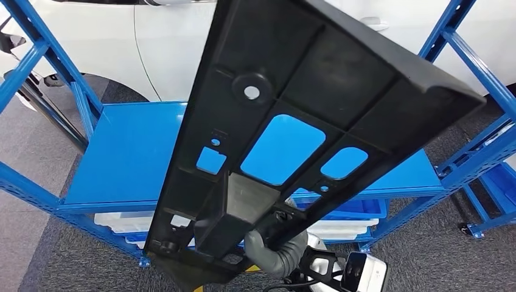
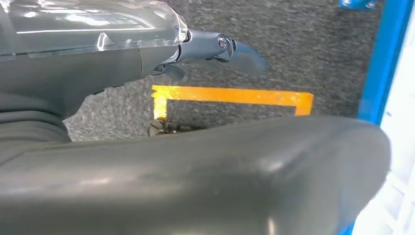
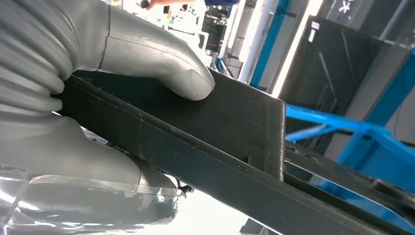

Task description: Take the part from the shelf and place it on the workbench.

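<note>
- Plainly, the right hand (image 3: 112,73) clamps the part (image 1: 292,121) at one low end; it rears tilted before the shelf (image 1: 122,152).
- Its long overhang could lever it loose.
- Turning may clip a shelf post.
- Left hand (image 2: 88,63): open and empty.

Part (image 1: 292,121), black panel: upper end cut off by the head view's top edge; lower end hides most of the right hand (image 1: 277,246) beneath it, fingers not visible there. Shelf (image 1: 128,152): middle of the deck hidden behind the part, seen only through its cut-outs. Left hand (image 2: 215,46): one fingertip blurred; it holds nothing. Background beyond the right hand's thumb (image 3: 161,58) shows blue frames.
</note>
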You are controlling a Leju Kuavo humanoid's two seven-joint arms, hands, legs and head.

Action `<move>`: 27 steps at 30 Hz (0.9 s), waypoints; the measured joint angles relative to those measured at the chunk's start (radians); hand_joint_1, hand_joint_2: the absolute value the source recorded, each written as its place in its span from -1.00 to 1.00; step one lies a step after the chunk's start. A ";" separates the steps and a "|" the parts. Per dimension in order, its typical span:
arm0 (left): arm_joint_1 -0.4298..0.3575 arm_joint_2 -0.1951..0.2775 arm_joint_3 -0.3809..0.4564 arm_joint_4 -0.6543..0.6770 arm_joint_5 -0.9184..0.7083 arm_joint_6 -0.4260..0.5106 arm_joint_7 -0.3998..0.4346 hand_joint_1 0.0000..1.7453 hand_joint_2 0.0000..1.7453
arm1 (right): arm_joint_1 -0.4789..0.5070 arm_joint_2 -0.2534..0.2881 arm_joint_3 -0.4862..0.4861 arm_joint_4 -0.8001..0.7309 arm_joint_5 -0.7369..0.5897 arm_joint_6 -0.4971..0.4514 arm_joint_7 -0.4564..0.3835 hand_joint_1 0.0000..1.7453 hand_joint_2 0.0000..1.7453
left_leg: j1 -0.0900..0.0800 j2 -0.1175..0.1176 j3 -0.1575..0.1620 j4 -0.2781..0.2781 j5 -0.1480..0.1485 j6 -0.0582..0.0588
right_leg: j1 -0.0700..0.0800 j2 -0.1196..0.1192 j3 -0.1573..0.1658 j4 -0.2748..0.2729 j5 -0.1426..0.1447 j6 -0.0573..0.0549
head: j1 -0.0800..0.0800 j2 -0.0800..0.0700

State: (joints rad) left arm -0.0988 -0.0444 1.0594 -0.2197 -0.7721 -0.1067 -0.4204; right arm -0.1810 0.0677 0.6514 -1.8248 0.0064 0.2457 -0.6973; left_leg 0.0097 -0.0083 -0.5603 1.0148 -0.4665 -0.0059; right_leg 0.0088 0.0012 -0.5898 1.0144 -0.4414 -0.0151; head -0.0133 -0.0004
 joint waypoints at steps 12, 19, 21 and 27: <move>0.015 0.002 0.020 0.000 0.003 0.008 0.060 -1.00 -1.00 | -0.004 -0.025 0.028 -0.018 -0.009 -0.015 0.000 1.00 1.00 | 0.006 0.005 -0.061 -0.003 0.059 0.024 | -0.019 0.001 0.026 0.111 -0.113 0.036 | 0.000 0.000; 0.023 0.003 0.029 0.000 0.001 0.012 0.075 -1.00 -1.00 | -0.003 -0.036 0.025 -0.031 -0.008 -0.008 0.000 1.00 1.00 | 0.007 0.003 -0.082 0.015 0.059 -0.015 | -0.013 0.001 0.077 -0.020 -0.053 0.000 | 0.000 0.000; 0.024 0.003 0.033 0.000 0.002 0.013 0.079 -1.00 -1.00 | -0.001 -0.038 0.025 -0.034 -0.009 0.003 0.000 1.00 1.00 | 0.010 0.003 -0.116 0.111 -0.026 -0.020 | -0.013 -0.003 0.060 -0.022 -0.036 -0.012 | 0.000 0.000; 0.024 0.003 0.040 0.000 0.003 0.017 0.085 -1.00 -1.00 | 0.008 -0.047 0.024 -0.035 -0.009 0.027 0.000 1.00 1.00 | 0.009 0.003 -0.043 0.161 -0.052 -0.016 | 0.000 -0.005 -0.002 -0.011 0.007 -0.014 | 0.000 0.000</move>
State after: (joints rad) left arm -0.0747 -0.0419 1.0998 -0.2197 -0.7692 -0.0901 -0.3357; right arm -0.1729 0.0211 0.6753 -1.8593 -0.0027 0.2723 -0.6973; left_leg 0.0191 -0.0049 -0.6036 1.1756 -0.5190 -0.0222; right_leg 0.0083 -0.0034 -0.5919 1.0030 -0.4346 -0.0287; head -0.0134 -0.0004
